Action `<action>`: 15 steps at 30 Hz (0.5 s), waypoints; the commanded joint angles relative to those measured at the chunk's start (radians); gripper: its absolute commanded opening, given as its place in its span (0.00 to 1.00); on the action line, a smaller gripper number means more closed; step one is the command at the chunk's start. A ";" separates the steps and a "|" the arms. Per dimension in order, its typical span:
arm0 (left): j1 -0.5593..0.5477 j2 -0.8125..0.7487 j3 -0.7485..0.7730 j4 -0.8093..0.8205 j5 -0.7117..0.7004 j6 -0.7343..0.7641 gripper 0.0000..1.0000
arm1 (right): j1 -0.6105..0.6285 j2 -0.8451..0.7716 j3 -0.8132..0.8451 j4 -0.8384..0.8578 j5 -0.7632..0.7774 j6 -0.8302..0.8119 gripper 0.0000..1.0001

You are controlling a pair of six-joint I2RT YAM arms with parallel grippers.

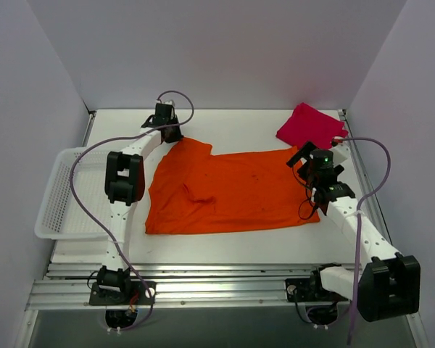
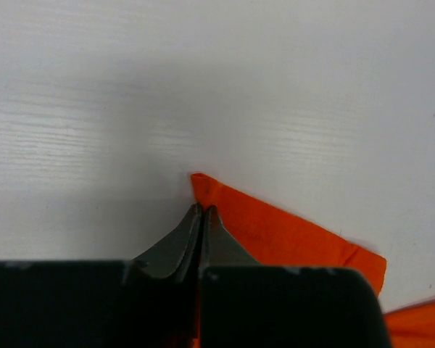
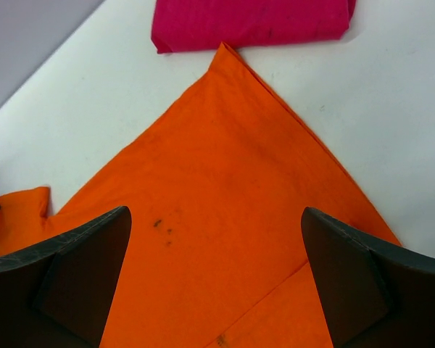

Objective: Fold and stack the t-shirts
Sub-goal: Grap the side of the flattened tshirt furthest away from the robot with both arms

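Observation:
The orange t-shirt [image 1: 232, 192] lies spread flat in the middle of the table. My left gripper [image 1: 170, 134] is at its far left sleeve corner, shut on the sleeve's edge [image 2: 275, 228]; the jaws meet at the cloth in the left wrist view [image 2: 201, 210]. My right gripper [image 1: 312, 163] hovers over the shirt's right end, open and empty, its fingers [image 3: 87, 254] wide apart above the orange cloth [image 3: 225, 210]. The crimson-pink t-shirt [image 1: 308, 125] lies folded at the far right; it also shows in the right wrist view [image 3: 250, 22].
A white mesh basket [image 1: 61, 192] stands at the table's left edge. White walls close in on the left, back and right. A metal rail [image 1: 217, 286] runs along the near edge by the arm bases.

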 commanded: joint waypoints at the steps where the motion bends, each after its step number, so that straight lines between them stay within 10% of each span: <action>1: -0.006 -0.072 -0.095 -0.011 0.017 0.045 0.02 | -0.007 0.084 -0.011 0.052 0.017 0.006 1.00; 15: -0.003 -0.201 -0.251 0.080 0.077 0.068 0.02 | -0.009 0.528 0.177 0.123 0.178 0.035 0.98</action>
